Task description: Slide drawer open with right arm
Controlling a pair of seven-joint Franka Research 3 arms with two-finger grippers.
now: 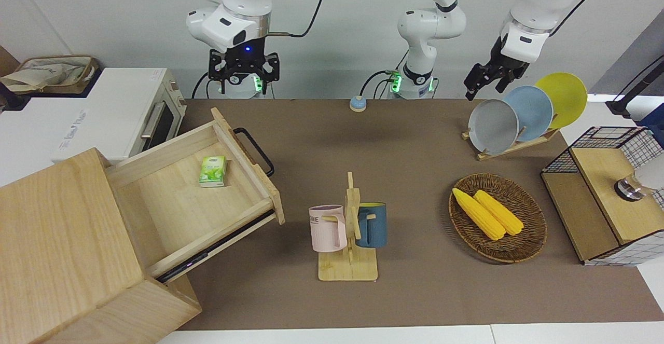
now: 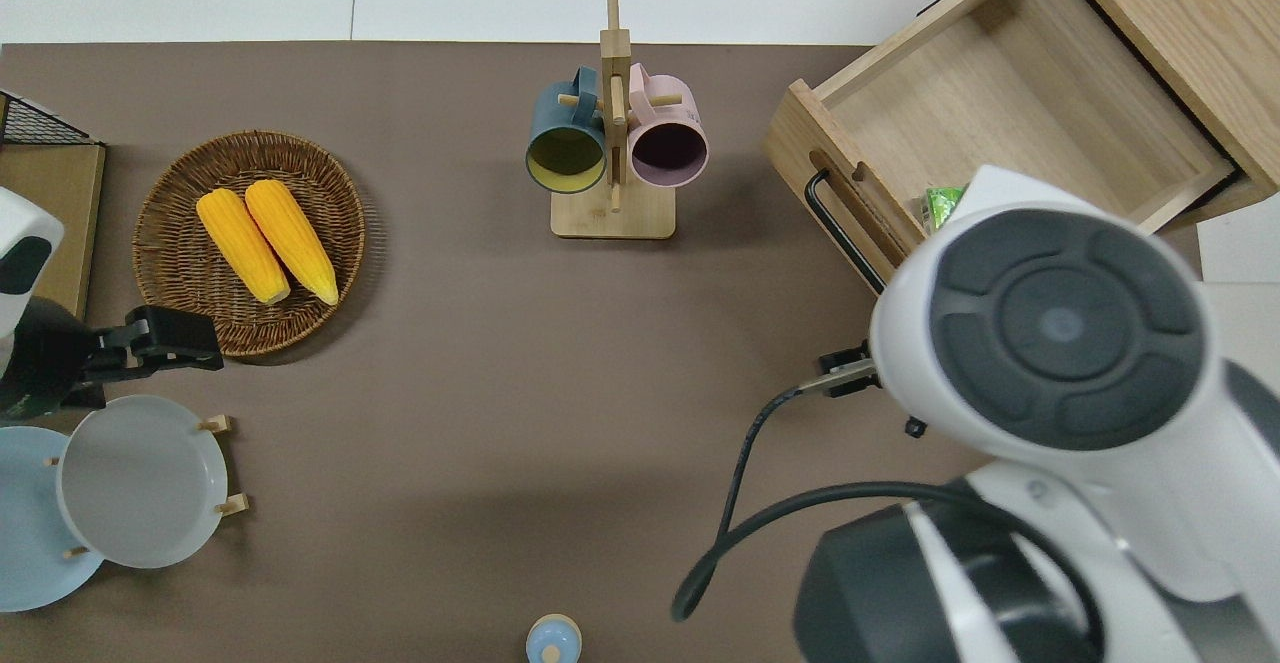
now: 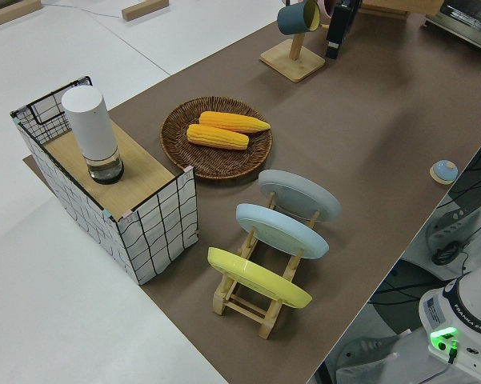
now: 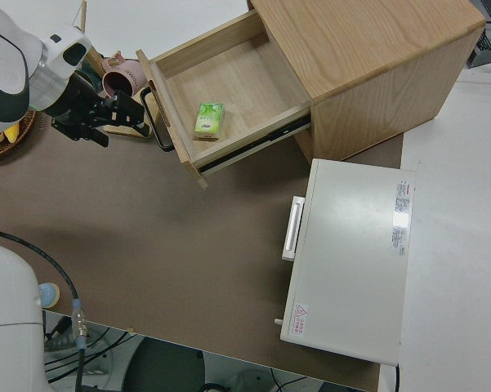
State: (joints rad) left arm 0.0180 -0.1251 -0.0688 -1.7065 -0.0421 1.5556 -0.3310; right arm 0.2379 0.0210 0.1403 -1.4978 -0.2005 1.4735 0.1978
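Note:
The drawer (image 1: 176, 209) stands pulled far out of the pale wooden box (image 1: 57, 240) at the right arm's end of the table. Its black bar handle (image 1: 255, 152) faces the middle of the table. A green packet (image 1: 212, 171) lies inside. My right gripper (image 1: 244, 74), showing its blue light, hangs open and empty close to the right arm's base, well away from the handle. In the overhead view the right arm's body (image 2: 1060, 333) hides the gripper and part of the drawer (image 2: 1010, 93). My left gripper (image 1: 483, 90) is parked.
A white toaster oven (image 1: 135, 110) sits beside the drawer, nearer to the robots. A mug rack (image 1: 347, 230) stands mid-table. A basket with corn (image 1: 498, 217), a plate rack (image 1: 513, 115) and a wire-mesh shelf (image 1: 602, 188) fill the left arm's end. A small blue bell (image 1: 357, 104) lies between the bases.

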